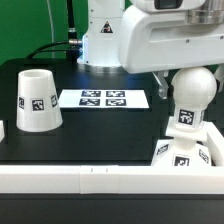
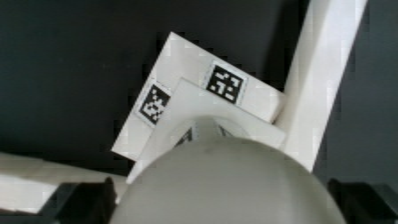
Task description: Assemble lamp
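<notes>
My gripper (image 1: 186, 80) is shut on the round white bulb (image 1: 193, 90), its tagged neck (image 1: 184, 118) pointing down. The neck's end stands on or just above the flat square base (image 1: 182, 153), which lies in the corner at the exterior view's right; I cannot tell if they touch. In the wrist view the bulb (image 2: 222, 170) fills the space between my dark fingers (image 2: 80, 198), with the tagged base (image 2: 199, 92) beyond it. The cup-shaped shade (image 1: 37, 100) stands mouth down at the exterior view's left, apart.
The marker board (image 1: 103, 98) lies flat on the black table behind the middle. A low white wall (image 1: 100, 182) runs along the front edge and beside the base, and also shows in the wrist view (image 2: 324, 80). The robot's base (image 1: 100, 40) stands at the back.
</notes>
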Tool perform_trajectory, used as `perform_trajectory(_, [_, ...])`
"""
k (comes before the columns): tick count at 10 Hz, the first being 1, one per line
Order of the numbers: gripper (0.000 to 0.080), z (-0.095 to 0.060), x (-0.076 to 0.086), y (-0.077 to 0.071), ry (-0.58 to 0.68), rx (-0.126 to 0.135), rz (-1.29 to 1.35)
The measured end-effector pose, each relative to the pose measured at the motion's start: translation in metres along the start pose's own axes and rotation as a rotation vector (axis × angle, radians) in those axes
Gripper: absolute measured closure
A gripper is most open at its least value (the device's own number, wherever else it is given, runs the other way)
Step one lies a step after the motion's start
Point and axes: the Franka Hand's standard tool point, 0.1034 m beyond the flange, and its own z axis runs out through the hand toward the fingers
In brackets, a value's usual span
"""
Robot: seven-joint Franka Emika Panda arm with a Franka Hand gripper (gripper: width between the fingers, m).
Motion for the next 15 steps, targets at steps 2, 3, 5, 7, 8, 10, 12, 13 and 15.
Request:
perform_trajectory(2, [0.0223, -0.002, 0.000, 0.001, 0.002, 0.000, 0.129])
perform_trajectory(3, [0.0223, -0.002, 0.000, 0.001, 0.003, 0.000, 0.177])
perform_trajectory(5, [0.0189, -0.002, 0.001, 0.001, 0.004, 0.000, 0.260])
perform_trajectory(7, [0.0117, -0.001, 0.001, 0.001, 0.004, 0.000, 0.249])
perform_trajectory(8, [0.0103, -0.001, 0.001, 0.001, 0.005, 0.000, 0.249])
perform_trajectory(10, [0.0101, -0.007, -0.016, 0.004, -0.001, -0.001, 0.183])
perform_trajectory(12, [0.0101, -0.016, -0.036, 0.019, -0.006, 0.004, 0.127])
perform_trajectory(13, [0.0101, -0.016, -0.051, 0.036, -0.005, 0.009, 0.115])
perform_trajectory(15, [0.0101, 0.006, -0.078, 0.057, -0.025, 0.007, 0.126])
